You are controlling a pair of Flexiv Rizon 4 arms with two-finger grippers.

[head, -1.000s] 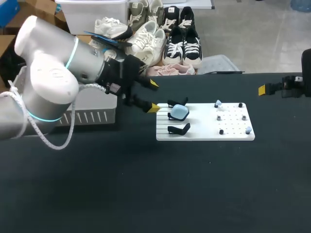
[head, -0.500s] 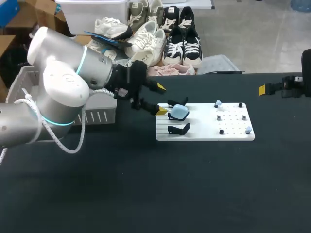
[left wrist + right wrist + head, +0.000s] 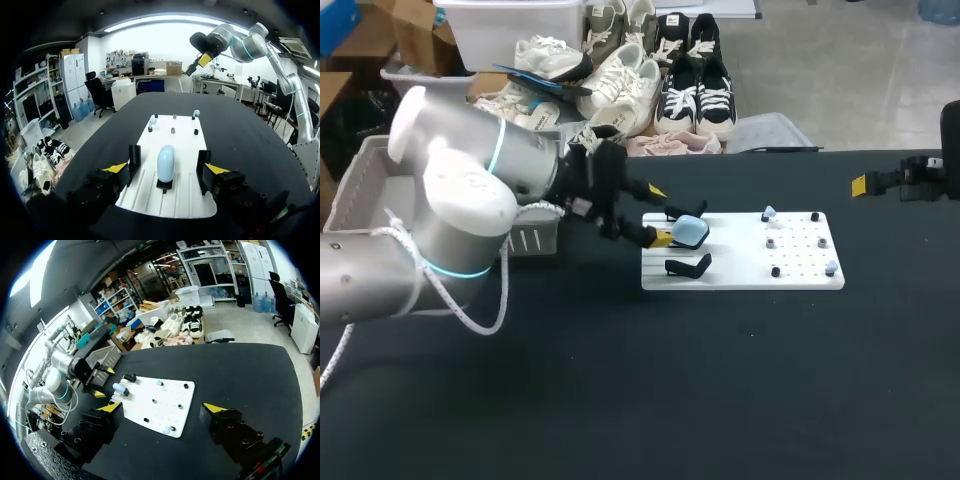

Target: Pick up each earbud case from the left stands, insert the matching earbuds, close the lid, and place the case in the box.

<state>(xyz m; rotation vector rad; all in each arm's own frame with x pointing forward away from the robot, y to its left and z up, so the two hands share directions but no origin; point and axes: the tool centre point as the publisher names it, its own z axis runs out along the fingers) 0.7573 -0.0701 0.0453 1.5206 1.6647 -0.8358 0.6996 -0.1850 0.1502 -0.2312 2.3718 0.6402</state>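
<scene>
As my left pincer (image 3: 660, 214) slid rightward over the last second, its fingers came to stand apart with the pale blue earbud case (image 3: 691, 231) between them, untouched as far as I could tell, so the grasp looked near. The case sat on its black stand (image 3: 165, 186) at centre frame. The box (image 3: 535, 240) at left, half hidden by my arm, showed no case, and my right pincer (image 3: 164, 408) hung apart.
</scene>
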